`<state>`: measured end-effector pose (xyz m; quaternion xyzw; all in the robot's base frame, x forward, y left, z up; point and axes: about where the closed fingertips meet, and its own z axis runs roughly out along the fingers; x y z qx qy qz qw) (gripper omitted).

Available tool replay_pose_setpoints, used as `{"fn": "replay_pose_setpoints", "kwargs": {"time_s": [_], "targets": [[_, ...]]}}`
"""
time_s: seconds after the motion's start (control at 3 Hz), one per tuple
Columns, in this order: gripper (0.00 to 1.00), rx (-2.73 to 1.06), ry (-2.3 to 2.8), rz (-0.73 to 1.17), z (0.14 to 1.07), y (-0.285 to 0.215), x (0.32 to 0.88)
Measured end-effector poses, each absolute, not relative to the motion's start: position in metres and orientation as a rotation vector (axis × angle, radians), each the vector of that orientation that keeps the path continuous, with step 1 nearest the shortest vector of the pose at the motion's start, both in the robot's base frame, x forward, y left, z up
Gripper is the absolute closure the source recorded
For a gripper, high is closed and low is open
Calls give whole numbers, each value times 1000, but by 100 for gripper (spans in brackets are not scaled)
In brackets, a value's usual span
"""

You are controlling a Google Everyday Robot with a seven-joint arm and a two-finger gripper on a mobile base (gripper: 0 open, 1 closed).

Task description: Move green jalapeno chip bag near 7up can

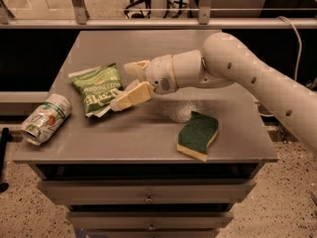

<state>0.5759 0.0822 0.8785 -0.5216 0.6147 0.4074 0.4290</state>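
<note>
**Spotter:** Where does everything sit?

**Me:** On my screen the 7up can (45, 119) lies on its side at the left edge of the worktop (148, 48), close to the front-left corner. Just right of it, and not touching it, the green jalapeno chip bag (96, 88) lies flat with its label up, in the left half.

**Spotter:** And the hand?

**Me:** The hand (130, 82) is at the bag's right edge with its fingers spread wide, gripping nothing. The lower finger may be touching the bag's front-right corner, but I can't be sure. The arm (247, 78) reaches in from the right edge, and a sponge (198, 135) lies towards the front-right corner.

**Spotter:** How will the bag handle?

**Me:** I judge it light, soft and crinkly, and the film is slippery, so it could slide or crumple. I'd pinch the flat sealed edge nearest the hand, and gently, because the chips inside will break.
</note>
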Motion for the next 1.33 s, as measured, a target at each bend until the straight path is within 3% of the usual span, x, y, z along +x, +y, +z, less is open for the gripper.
{"fn": "replay_pose_setpoints", "kwargs": {"time_s": [0.67,1.33], "targets": [[0,-1282,1528,945,891,61,594],[0,-1244,1462,757,950,8,653]]}}
